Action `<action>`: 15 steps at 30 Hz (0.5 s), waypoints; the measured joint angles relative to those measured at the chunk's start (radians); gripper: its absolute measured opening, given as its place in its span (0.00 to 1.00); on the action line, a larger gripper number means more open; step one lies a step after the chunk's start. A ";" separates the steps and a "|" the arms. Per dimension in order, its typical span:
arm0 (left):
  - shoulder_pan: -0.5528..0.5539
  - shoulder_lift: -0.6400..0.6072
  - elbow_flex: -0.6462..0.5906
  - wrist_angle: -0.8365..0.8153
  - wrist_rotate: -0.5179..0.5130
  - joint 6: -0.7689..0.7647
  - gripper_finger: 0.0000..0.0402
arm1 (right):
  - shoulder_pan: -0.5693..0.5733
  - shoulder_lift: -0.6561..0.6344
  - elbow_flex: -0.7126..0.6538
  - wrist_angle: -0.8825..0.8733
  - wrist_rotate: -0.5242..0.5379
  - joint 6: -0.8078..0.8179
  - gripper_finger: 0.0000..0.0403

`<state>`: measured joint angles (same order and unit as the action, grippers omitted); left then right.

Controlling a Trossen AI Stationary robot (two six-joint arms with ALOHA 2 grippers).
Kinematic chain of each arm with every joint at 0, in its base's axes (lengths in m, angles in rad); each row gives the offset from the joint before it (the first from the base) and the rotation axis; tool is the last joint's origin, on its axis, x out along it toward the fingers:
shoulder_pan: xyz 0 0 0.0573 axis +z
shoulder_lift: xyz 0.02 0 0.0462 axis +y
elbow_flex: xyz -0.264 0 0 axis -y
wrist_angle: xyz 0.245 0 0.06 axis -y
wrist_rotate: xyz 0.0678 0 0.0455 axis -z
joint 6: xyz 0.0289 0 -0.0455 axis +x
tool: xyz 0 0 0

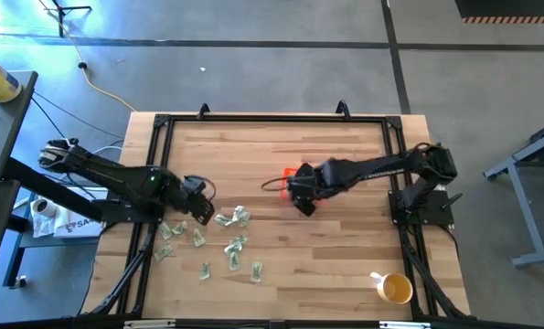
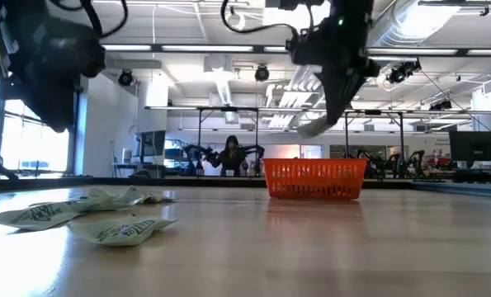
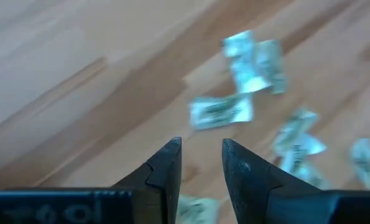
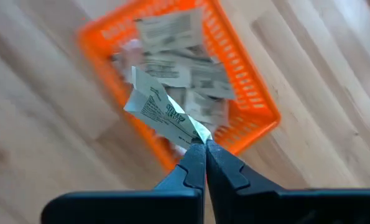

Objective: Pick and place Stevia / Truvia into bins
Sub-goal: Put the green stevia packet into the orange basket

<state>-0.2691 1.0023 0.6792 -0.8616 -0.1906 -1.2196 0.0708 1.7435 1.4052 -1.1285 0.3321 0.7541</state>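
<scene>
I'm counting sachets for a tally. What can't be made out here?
- Orange basket, high view: mostly hidden under the right gripper, which pinches one sachet.
- Basket contents, low view: hidden by its wall.
- Loose sachets, left wrist view: blurred; one partly hidden behind the left gripper.

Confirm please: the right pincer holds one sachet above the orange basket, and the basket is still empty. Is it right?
Not quite. The right pincer does hold a sachet above the orange basket, but the right wrist view shows several sachets already inside it.
</scene>
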 joint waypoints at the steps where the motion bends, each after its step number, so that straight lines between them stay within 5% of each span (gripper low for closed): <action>1: 0.029 0.000 0.000 -0.031 0.033 0.018 0.37 | -0.017 0.012 0.000 -0.001 0.003 -0.015 0.00; 9: 0.103 0.001 0.009 -0.288 0.231 0.056 0.37 | -0.150 0.122 -0.001 -0.007 -0.001 -0.180 0.06; 15: 0.070 0.030 0.084 -0.367 0.266 0.032 0.37 | -0.151 0.124 0.000 0.050 0.027 -0.216 0.39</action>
<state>-0.1987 1.0327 0.7635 -1.2287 0.0758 -1.1874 -0.0805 1.8677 1.4050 -1.0788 0.3589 0.5385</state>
